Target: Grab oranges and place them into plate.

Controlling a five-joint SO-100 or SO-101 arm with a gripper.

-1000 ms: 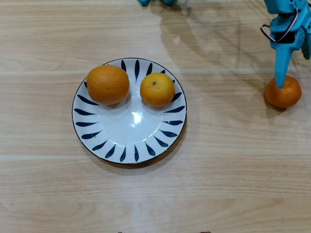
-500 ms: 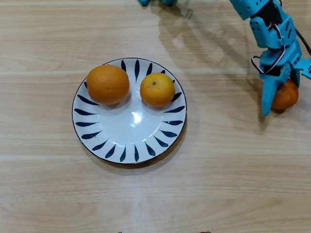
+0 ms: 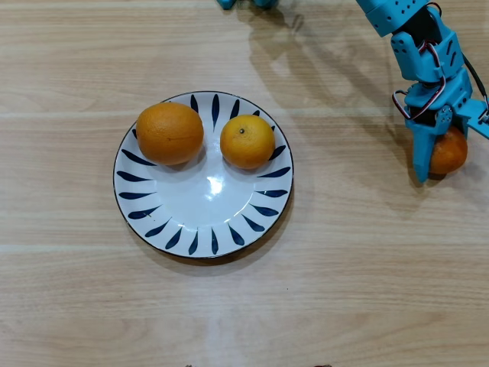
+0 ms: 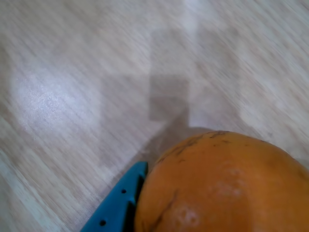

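Jaws around orange [image 3: 448,151], wooden table [image 3: 344,267]

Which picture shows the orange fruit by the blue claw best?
The wrist view: the round orange fruit sits large at its lower right, skin marks clear, a blue finger beside it. The overhead view shows it small, half hidden behind the end effector.

My overhead camera looks straight down from afar on the plate [image 3: 202,174] and table [image 3: 344,290]. My wrist camera sits close, tilted down — both share the third orange [image 3: 449,153] [image 4: 222,186] beside my gripper [image 3: 435,157].
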